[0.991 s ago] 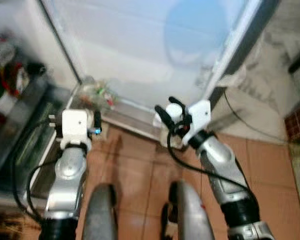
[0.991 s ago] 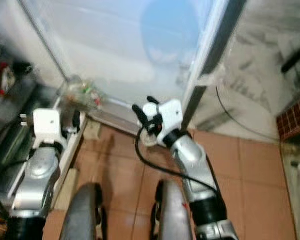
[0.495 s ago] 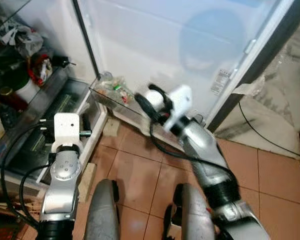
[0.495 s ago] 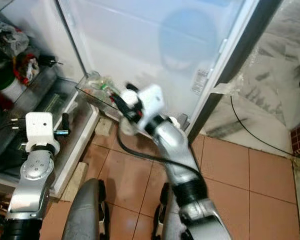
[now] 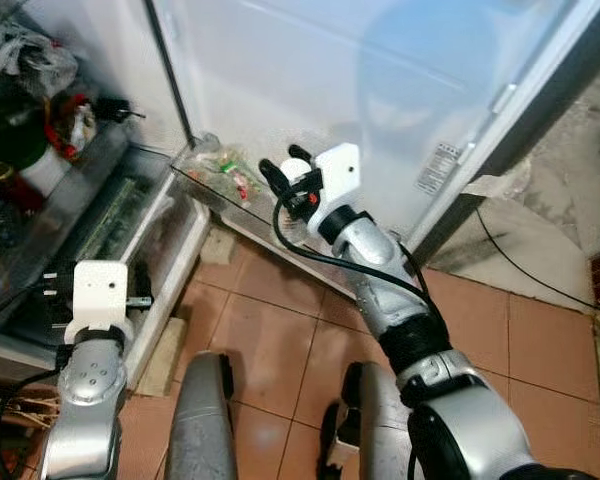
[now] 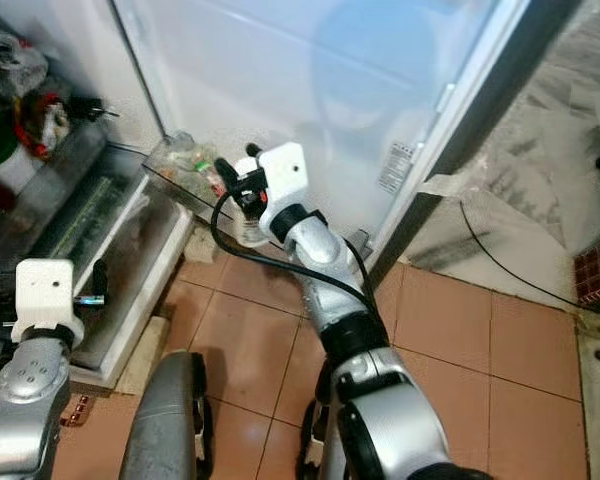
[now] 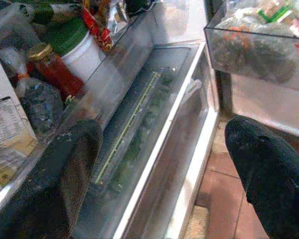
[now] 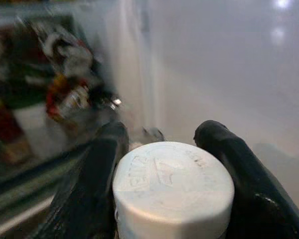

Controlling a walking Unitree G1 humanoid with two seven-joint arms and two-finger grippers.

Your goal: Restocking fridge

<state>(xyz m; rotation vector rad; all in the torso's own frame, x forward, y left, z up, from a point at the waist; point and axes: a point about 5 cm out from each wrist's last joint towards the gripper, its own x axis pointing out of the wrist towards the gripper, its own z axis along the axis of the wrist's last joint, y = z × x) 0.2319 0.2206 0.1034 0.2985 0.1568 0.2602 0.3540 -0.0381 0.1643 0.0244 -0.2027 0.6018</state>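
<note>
Right gripper [image 5: 285, 182], fingers clamped on white-capped bottle [image 8: 173, 185], has swung toward 11 o'clock; keep it upright entering door bin [image 5: 212, 180]. Left gripper [image 7: 164, 169] spread.

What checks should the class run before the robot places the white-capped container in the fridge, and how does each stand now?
1. Right gripper clamps the container: ok.
2. Fridge door open: ok.
3. Left gripper open and idle near the drawer: ok.
4. Free space in the door bin: cannot tell; it holds packets.
5. Cable clear of the bin: cannot tell.
</note>
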